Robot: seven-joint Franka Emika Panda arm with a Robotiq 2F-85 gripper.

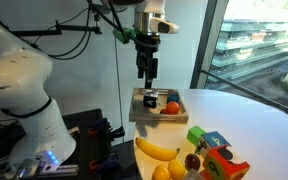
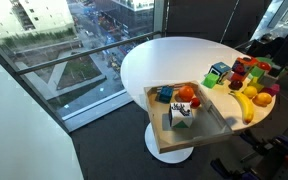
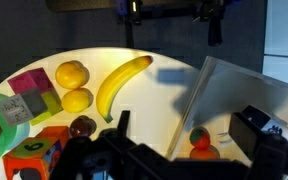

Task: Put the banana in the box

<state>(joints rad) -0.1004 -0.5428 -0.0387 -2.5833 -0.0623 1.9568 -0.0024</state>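
**Fingers apart above the box, banana out on the table**

Dark and blurred, my own fingers crowd the bottom of the wrist view, nearest the lens. Beneath them spreads a round white table, smooth and bright. It stands beside tall windows that look down on streets and buildings, and the floor around it is dark.

My gripper hangs in the air over the box. As far as I can make out, the jaws are parted, with nothing between them and nothing touched.

In both exterior views the box sits right at the table's edge. An orange-red fruit and a small blue thing lie inside it.

The banana lies flat on the bare tabletop, outside the box and well apart from it, near another stretch of the edge. Two round yellow fruits rest just beside it, on the side away from the box. A dark red fruit lies near its lower tip.

The coloured toy blocks are clustered next to the fruits, close to the rim.
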